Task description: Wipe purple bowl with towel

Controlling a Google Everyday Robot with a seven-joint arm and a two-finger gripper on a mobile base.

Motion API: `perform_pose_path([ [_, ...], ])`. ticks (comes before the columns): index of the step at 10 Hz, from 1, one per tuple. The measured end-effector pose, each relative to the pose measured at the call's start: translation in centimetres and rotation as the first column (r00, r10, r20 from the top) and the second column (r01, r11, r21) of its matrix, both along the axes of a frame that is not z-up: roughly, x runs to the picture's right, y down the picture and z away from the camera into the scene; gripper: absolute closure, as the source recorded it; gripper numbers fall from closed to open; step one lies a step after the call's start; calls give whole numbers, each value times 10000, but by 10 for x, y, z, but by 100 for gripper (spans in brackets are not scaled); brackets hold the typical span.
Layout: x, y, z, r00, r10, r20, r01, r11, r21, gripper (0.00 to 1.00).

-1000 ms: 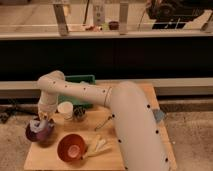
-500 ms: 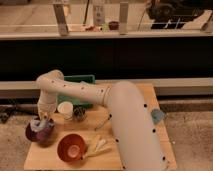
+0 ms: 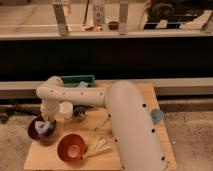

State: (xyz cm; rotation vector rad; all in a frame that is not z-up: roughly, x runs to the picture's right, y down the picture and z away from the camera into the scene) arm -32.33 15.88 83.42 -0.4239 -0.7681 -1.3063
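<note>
Nearest on the wooden table (image 3: 46,159) stands the orange bowl (image 3: 71,148) with pale utensils (image 3: 98,146) just to its right. Behind it to the left sits the purple bowl (image 3: 32,132) with the towel (image 3: 43,127) inside it, and the gripper (image 3: 47,120) reaches down onto the towel; whether it is open or closed cannot be told. Farther back are a white cup (image 3: 65,110) and a green bin (image 3: 78,81).

The white robot arm's gripper (image 3: 47,119) hangs over the round, glossy dark-purple bowl (image 3: 33,134) (left edge of the pale wooden table (image 3: 42,160)), just above the small grey-blue towel (image 3: 43,128) inside.
</note>
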Motion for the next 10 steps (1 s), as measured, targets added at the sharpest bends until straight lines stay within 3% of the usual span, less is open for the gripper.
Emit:
perform_pose_path([
  [3,-14,-6,8,9997,-226,-98,227,9997,113,100],
  [6,-51,-4,13,9971,-753,104,750,9968,266,100],
  [10,-78,19,-4,9786,-1956,643,1924,9799,526,100],
])
